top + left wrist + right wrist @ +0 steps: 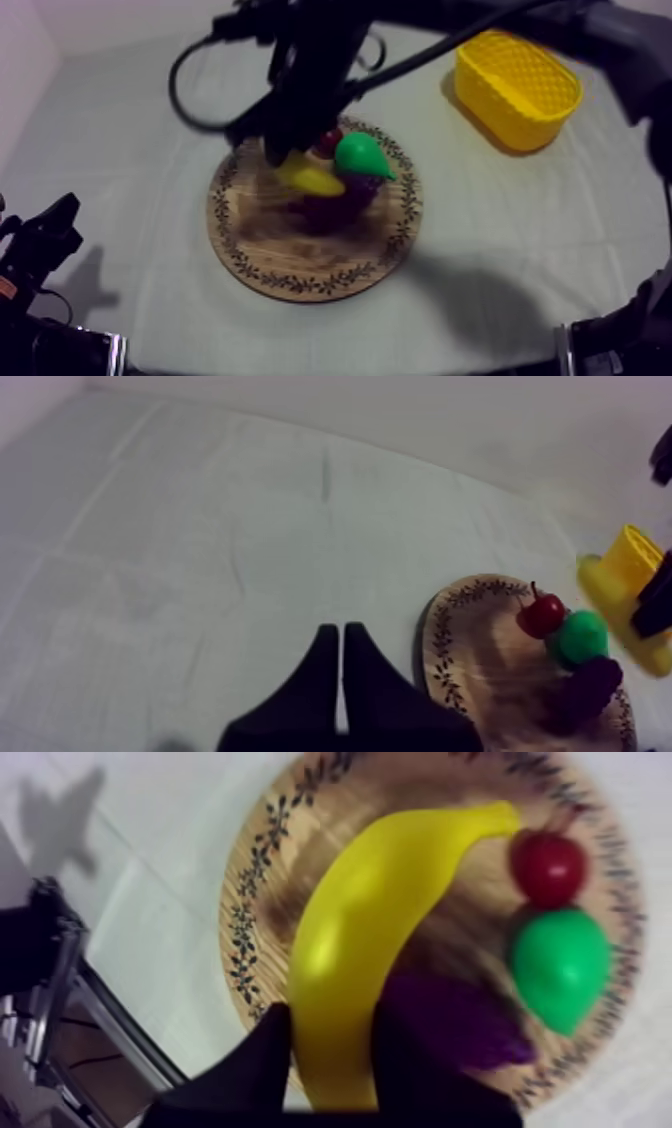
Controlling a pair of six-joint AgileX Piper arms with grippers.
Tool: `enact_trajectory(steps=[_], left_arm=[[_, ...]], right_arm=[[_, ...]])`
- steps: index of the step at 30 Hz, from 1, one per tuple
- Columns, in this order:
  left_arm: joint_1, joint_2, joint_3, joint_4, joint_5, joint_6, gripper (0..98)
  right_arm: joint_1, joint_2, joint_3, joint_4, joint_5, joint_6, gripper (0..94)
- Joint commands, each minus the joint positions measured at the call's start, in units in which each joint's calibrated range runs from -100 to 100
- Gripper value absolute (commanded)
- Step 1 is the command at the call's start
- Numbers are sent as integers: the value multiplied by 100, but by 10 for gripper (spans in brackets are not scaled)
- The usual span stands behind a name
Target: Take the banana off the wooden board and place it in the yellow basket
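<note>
My right gripper (pixel 285 158) reaches in from the upper right over the round wooden board (pixel 260 255). It is shut on the yellow banana (pixel 310 180). In the right wrist view the black fingers (pixel 265 1062) clamp the banana (pixel 370 932) near one end, above the board (pixel 255 902). I cannot tell whether the banana still touches the wood. The yellow basket (pixel 517 88) stands at the far right, apart from the board. My left gripper (pixel 50 235) rests low at the left, and its fingers (pixel 325 666) lie together as a narrow wedge, shut on nothing.
On the board beside the banana lie a green pear (pixel 362 157), dark purple grapes (pixel 340 208) and a small red fruit (pixel 328 140). The left wrist view shows the board (pixel 470 666), pear (pixel 580 638) and basket (pixel 625 571) ahead.
</note>
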Motion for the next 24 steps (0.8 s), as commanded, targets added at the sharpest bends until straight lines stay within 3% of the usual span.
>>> enact_trajectory(steps=[1, 8, 15, 24], left_arm=[[1, 0, -3, 4, 0, 1, 1], [1, 0, -3, 4, 0, -1, 1], [1, 0, -3, 4, 0, 1, 1], [1, 0, -3, 4, 0, -2, 1]], right_arm=[[252, -726, 7, -46, 81, 47, 164], [1268, -1629, -105, -46, 338, 253, 170], [2356, -1858, -87, 114, 182, 532, 182], [3056, -1663, 563, 465, -439, 703, 183]])
